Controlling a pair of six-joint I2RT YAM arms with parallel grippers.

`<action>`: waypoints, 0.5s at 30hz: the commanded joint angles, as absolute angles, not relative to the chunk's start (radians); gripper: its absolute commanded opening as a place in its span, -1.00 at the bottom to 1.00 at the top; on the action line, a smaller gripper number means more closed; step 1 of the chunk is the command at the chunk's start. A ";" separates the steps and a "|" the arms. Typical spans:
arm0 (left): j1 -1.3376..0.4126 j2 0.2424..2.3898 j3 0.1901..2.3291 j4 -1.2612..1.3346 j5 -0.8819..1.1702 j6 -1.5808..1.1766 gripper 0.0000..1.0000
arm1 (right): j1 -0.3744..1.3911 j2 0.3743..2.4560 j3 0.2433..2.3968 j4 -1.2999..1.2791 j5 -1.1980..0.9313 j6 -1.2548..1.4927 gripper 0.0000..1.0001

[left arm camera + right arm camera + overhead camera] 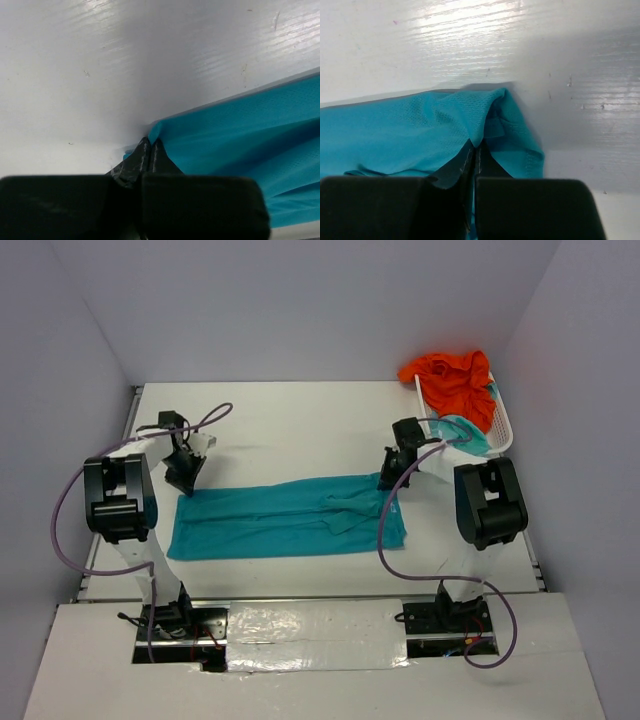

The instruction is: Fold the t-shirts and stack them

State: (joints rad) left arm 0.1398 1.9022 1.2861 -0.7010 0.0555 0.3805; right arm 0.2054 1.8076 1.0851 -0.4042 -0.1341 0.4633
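**A:** Where is the teal t-shirt (290, 522)?

**B:** Flat on the bench (290, 430), stretched as a long band between the two tools. The left tool (150, 150) has its fingers pressed together on the corner of cloth at its end. The right tool (475, 150) is pinched on the corner at the opposite end.

**A:** Why those two corners?

**B:** Both sit on the same long edge. My guess is that gripping each end of one edge lets the arms carry it over together, so the crease comes out straight. The edge runs straight from one tool to the other, which fits that.

**A:** How does the shirt look?

**B:** It is narrowed lengthwise and mostly smooth, with a fine mesh weave up close. Just inward of the right tool there is a bunched ridge and a turned-over flap, probably a sleeve. Beside the left tool it lies flatter.

**A:** And the others?

**B:** Beyond the right tool, on its outer side, the orange t-shirt (455, 385) is heaped over the white basket (507, 435). The mint-aqua t-shirt (470, 432) peeks out beneath it. Neither is folded, so I'd judge the task is at an early stage.
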 commanded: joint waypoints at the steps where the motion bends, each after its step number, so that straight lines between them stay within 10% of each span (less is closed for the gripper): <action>1: 0.146 1.898 1.256 -0.643 0.072 0.354 -1.00 | 0.189 1.760 1.049 -0.423 -0.071 0.477 -1.00; 11: 0.161 1.885 1.250 -0.623 -0.014 0.359 -1.00 | 0.130 1.663 0.962 -0.384 -0.133 0.466 -0.89; 15: 0.150 1.887 1.298 -0.640 0.051 0.376 -0.21 | 0.147 1.678 1.018 -0.422 -0.178 0.400 -0.19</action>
State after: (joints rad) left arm 0.1436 1.8812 1.2629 -0.6582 0.0315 0.3561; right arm 0.1406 1.6989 0.9714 -0.4110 -0.1562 0.4618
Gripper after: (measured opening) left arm 0.348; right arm 0.353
